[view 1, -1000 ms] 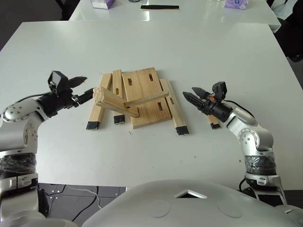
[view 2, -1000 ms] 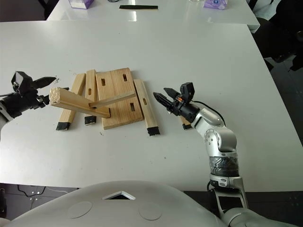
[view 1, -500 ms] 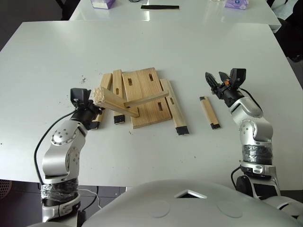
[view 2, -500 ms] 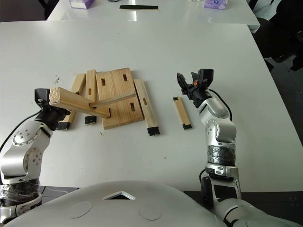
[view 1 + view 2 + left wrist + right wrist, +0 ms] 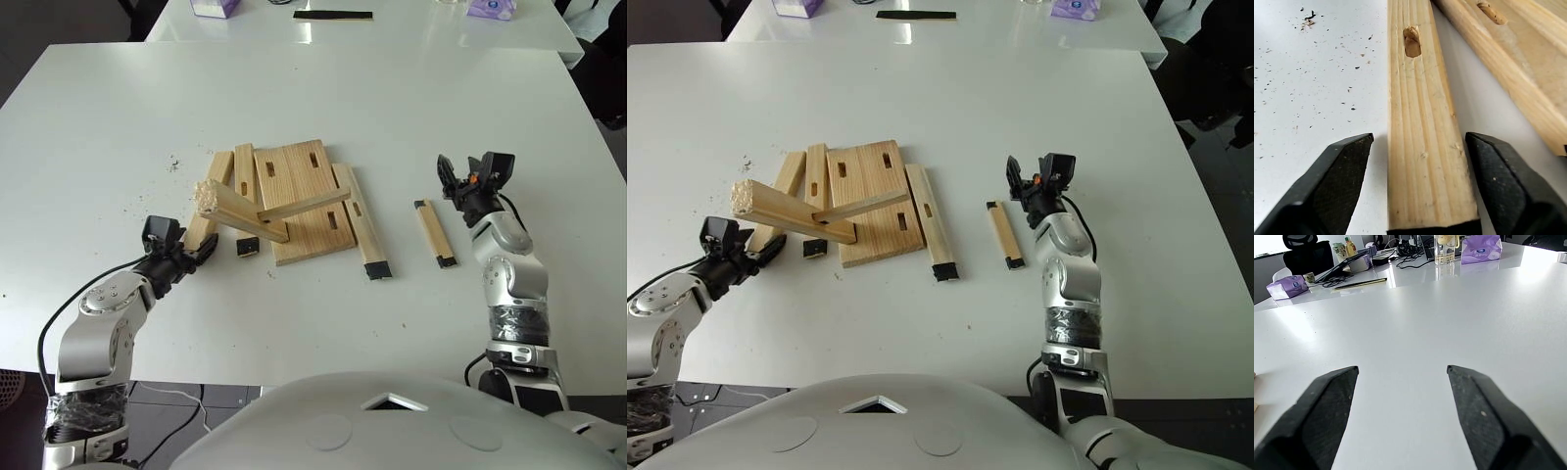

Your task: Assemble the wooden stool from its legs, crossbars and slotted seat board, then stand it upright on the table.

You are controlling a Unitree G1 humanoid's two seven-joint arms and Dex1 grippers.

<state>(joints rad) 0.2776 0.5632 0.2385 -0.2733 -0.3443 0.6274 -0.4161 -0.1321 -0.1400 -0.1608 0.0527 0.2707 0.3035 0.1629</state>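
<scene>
L gripper (image 5: 1419, 137): fingers (image 5: 1337, 186) spread, straddling dark-capped end of stool leg (image 5: 1425, 196), gap each side | R gripper (image 5: 1402, 368): fingers spread, empty, raised off worktop (image 5: 411, 108) | short crossbar (image 5: 433, 233) flat near R fingers, untouched | slotted seat board (image 5: 312, 217) between both sets of fingers

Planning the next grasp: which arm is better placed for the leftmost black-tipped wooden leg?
Left: the left gripper, open, straddles that black-tipped wooden leg; the right gripper, open, faces bare white table.
</scene>
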